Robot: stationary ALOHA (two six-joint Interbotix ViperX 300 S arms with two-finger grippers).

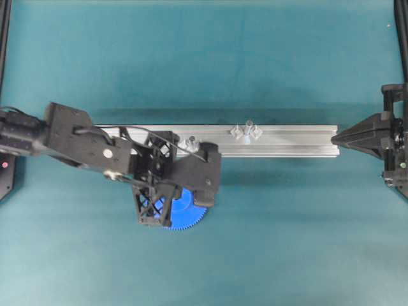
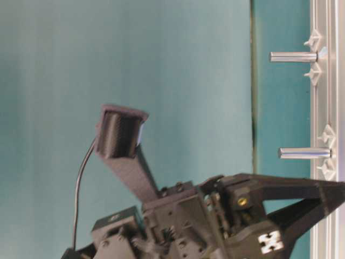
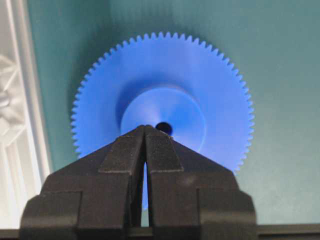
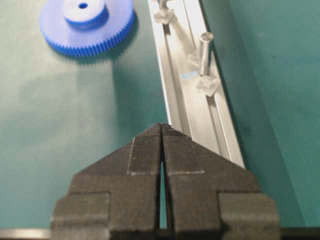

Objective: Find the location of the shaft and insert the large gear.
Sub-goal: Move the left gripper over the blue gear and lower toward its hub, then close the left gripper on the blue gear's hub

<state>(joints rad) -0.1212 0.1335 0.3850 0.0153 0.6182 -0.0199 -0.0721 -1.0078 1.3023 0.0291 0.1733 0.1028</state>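
The large blue gear (image 3: 200, 75) lies flat on the teal mat beside the rail, mostly hidden under my left arm in the overhead view (image 1: 189, 215). It also shows in the right wrist view (image 4: 85, 25). My left gripper (image 3: 145, 127) is shut and empty, its tips just over the gear's hub beside the centre hole. In the overhead view the left gripper (image 1: 182, 191) points down. The shaft (image 1: 246, 132) stands upright on the rail between two clear mounts; it also shows in the right wrist view (image 4: 204, 50). My right gripper (image 4: 161, 125) is shut and empty at the rail's right end (image 1: 335, 136).
The aluminium rail (image 1: 287, 150) runs left to right across the mat. A similar bright metal pin with clear mounts stands on it close to my left arm. In the table-level view both pins (image 2: 294, 56) stick out from the rail (image 2: 323, 108).
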